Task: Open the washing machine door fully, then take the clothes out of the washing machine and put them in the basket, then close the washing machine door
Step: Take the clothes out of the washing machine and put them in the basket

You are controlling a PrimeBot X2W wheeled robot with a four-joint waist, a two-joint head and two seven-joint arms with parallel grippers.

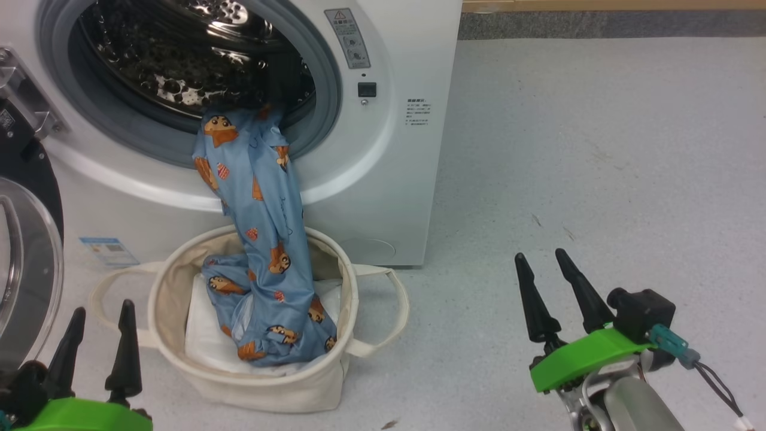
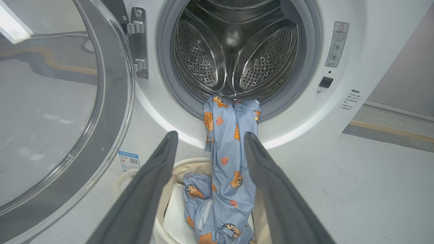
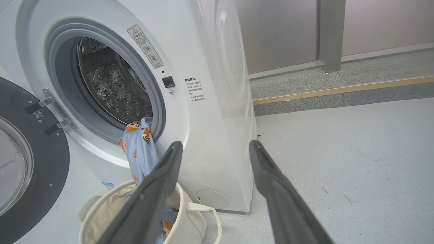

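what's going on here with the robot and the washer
A two-armed robot is unloading the washing machine. The washing machine door is swung open to the left. The clothes are only half out: the top end lies over the lip of the drum, and the rest hangs down into the basket on the floor in front. The left fingers and right fingers are spread open, holding nothing, back from the machine.
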